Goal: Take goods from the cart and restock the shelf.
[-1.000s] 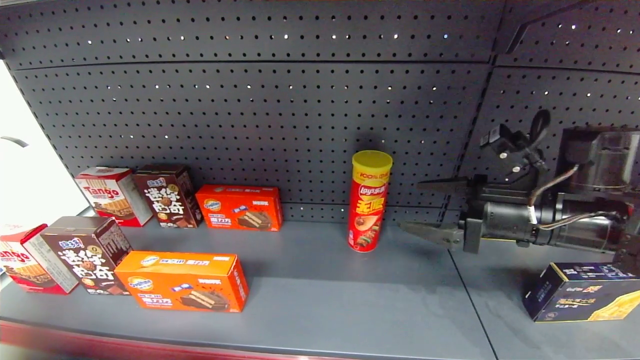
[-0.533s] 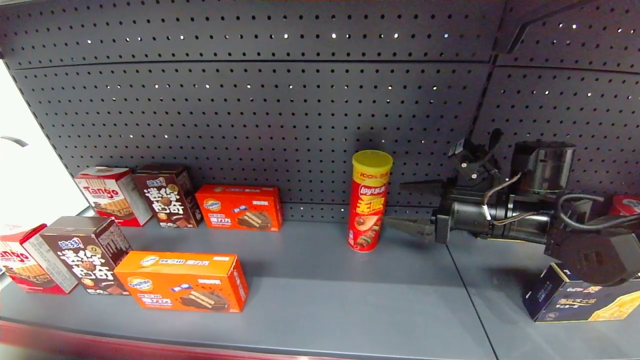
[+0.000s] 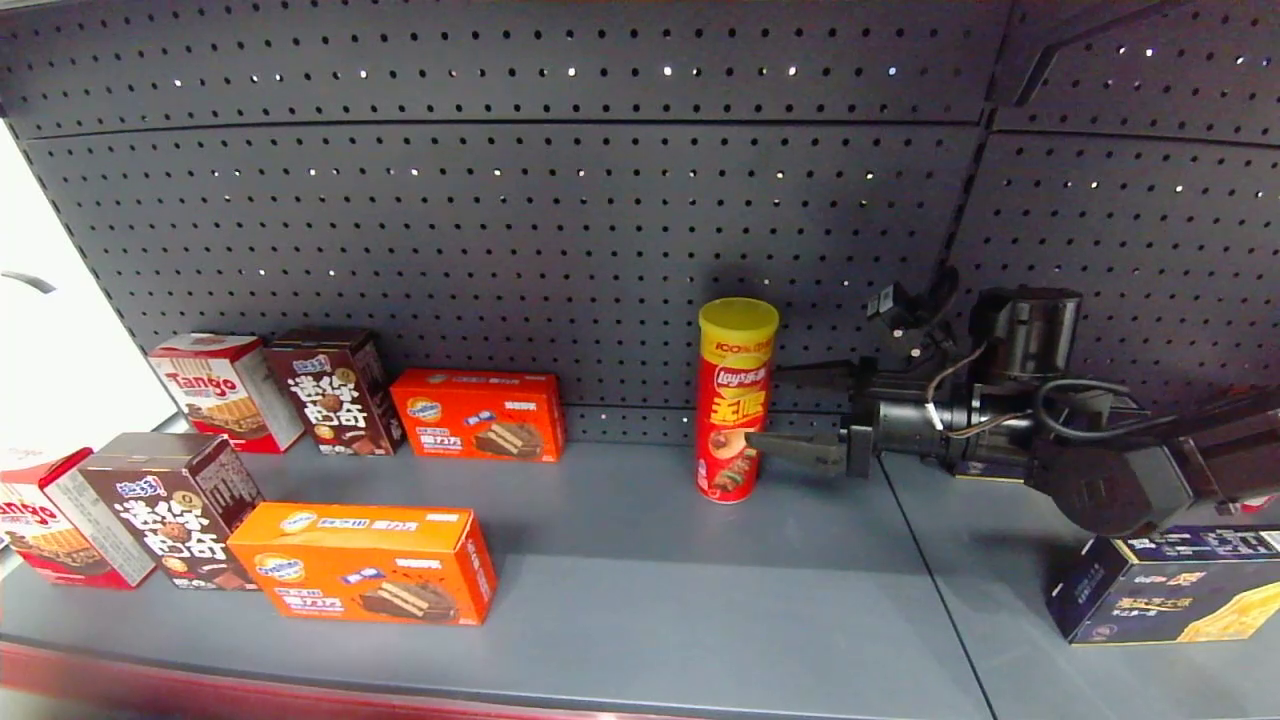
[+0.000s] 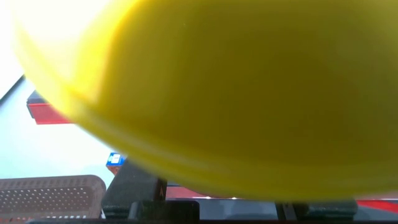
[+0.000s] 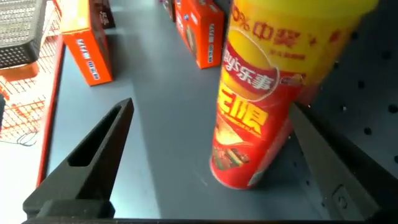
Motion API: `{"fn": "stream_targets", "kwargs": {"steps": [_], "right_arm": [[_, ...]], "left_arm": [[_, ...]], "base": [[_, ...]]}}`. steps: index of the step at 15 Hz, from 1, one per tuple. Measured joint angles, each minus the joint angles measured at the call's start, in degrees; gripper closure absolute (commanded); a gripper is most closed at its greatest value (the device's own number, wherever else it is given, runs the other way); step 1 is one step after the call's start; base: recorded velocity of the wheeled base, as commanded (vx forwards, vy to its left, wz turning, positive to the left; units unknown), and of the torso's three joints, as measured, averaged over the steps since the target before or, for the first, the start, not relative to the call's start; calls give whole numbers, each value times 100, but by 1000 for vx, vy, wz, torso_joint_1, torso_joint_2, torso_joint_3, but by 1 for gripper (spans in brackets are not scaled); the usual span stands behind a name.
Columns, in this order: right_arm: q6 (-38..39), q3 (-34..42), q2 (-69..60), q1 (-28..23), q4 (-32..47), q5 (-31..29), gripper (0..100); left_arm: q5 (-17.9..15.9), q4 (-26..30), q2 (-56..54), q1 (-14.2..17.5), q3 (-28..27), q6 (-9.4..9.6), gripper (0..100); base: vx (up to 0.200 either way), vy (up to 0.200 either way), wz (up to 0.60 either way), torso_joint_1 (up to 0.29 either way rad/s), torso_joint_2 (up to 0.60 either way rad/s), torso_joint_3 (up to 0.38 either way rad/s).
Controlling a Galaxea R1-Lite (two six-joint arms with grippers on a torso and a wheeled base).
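A tall red chip can [image 3: 735,400] with a yellow lid stands near the back of the grey shelf [image 3: 640,590], leaning slightly. My right gripper [image 3: 770,408] comes in from the right, level with the can's lower half. It is open, with one finger in front of the can and the other behind it. In the right wrist view the can [image 5: 249,124] sits between the two black fingers [image 5: 93,162], with a gap on the left only. A yellow rounded surface [image 4: 236,87] lies very close to the left wrist camera.
Orange, brown and red-white snack boxes [image 3: 365,560] stand in two rows on the shelf's left. A dark blue box [image 3: 1160,585] lies at the right, under my right arm. Pegboard [image 3: 560,230] backs the shelf. A wire basket [image 5: 18,31] sits beyond the shelf edge.
My right gripper has moved left along the shelf, and its open fingers now straddle the chip can. The can has shifted slightly left.
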Motion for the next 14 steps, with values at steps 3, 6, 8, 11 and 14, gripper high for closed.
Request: {"fn": "stream_targets", "kwargs": {"steps": [3,6,8,11,14], "right_arm": [[0,-190,236,-50,6,49,0],[0,-369,435,-60,6,49,0],[0,-455,545,-63,6,49,0],[-6,-530,724,-66,-2,24,0],[-9,-571,857,-96,-21,30,0]], "left_arm": [[11,11,-4,4,15,0,100],[15,20,-6,11,28,0,100],[15,28,-6,17,37,-5,100],[17,38,-12,28,61,-2,100],[15,38,-12,34,66,0,100]], "base": [[0,0,0,0,0,0],[0,0,0,0,0,0],[0,0,0,0,0,0],[0,0,0,0,0,0],[0,0,0,0,0,0]]}}
